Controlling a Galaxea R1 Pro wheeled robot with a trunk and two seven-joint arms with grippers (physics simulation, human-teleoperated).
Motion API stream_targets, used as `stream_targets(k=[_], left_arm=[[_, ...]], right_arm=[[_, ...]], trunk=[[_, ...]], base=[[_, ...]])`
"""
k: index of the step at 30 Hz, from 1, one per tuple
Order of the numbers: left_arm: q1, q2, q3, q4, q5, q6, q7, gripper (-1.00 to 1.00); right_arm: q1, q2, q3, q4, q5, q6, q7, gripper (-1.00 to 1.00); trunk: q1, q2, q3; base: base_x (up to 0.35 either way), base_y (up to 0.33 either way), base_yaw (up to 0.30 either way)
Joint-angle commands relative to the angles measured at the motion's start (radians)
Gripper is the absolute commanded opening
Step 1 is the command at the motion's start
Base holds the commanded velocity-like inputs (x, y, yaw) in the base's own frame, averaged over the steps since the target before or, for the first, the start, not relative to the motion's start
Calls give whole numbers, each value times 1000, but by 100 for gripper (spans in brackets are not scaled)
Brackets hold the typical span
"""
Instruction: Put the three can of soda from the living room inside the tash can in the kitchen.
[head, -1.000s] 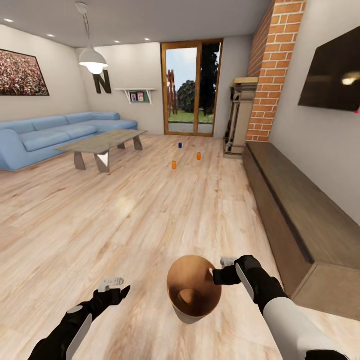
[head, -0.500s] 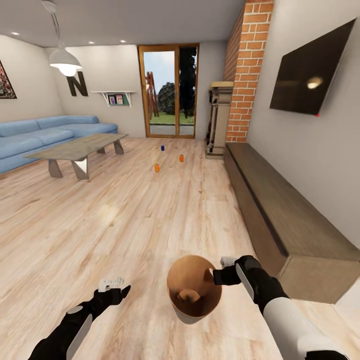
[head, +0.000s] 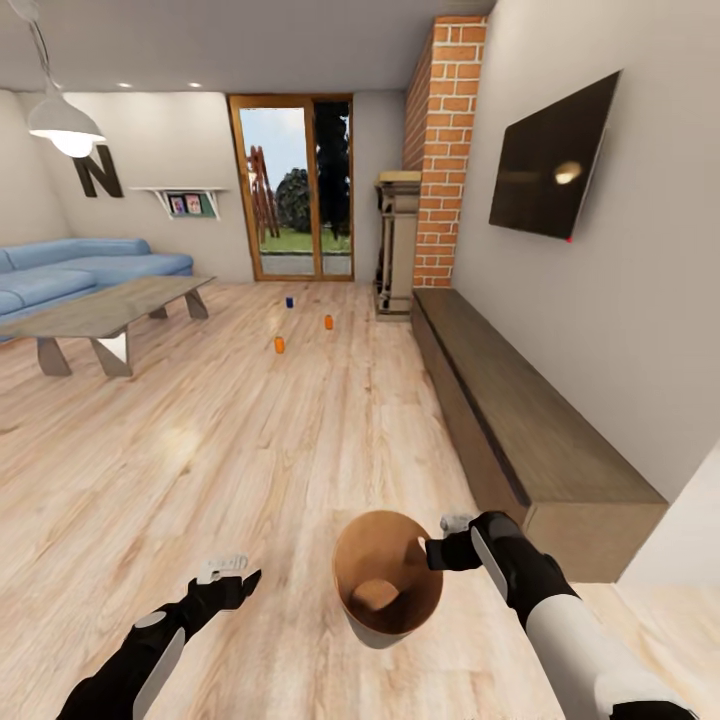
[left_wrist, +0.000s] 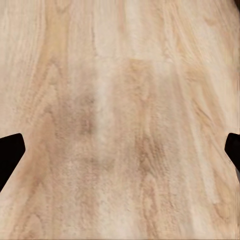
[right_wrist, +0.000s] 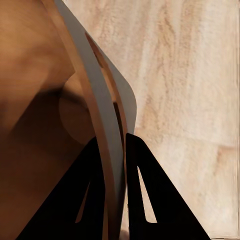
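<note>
I carry the trash can (head: 387, 585), a tapered bin with a brown inside, low in front of me; my right gripper (head: 432, 553) is shut on its rim, and in the right wrist view both fingers (right_wrist: 145, 190) pinch the thin wall (right_wrist: 102, 125). Far ahead on the plank floor stand the three soda cans: two orange ones (head: 279, 345) (head: 328, 322) and a dark blue one (head: 289, 302). My left gripper (head: 225, 572) hangs open and holds nothing, its fingertips (left_wrist: 10, 152) wide apart over bare floor.
A long low wooden bench (head: 510, 410) runs along the right wall under a wall TV (head: 550, 165). A coffee table (head: 110, 315) and blue sofa (head: 70, 270) stand at left. Glass doors (head: 295, 195), the fireplace (head: 395, 245) and brick chimney (head: 440, 150) lie beyond the cans.
The whole view has swung to the right, so the camera has turned. The arms and the held bin keep their place in the picture.
</note>
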Motion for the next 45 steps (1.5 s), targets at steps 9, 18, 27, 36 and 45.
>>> stream_targets(k=[9, 18, 27, 36, 45], left_arm=[[0, 0, 0, -1, 0, 0, 0, 100], [0, 0, 0, -1, 0, 0, 0, 100], [0, 0, 0, -1, 0, 0, 0, 100], [0, -1, 0, -1, 0, 0, 0, 100], [0, 0, -1, -8, 0, -1, 1, 100]], right_arm=[[0, 0, 0, 0, -27, 4, 8, -100], [0, 0, 2, 0, -27, 4, 8, -100], [0, 0, 2, 0, -27, 5, 8, -100], [0, 0, 2, 0, -27, 6, 8, -100], [0, 0, 2, 0, -27, 4, 12, -100]], trunk=[[-35, 63, 28], [-69, 126, 45], [-104, 189, 59], [-138, 252, 73], [-150, 273, 69]], base=[[0, 0, -106], [0, 0, -5], [0, 0, 0], [0, 0, 0], [17, 6, 0]])
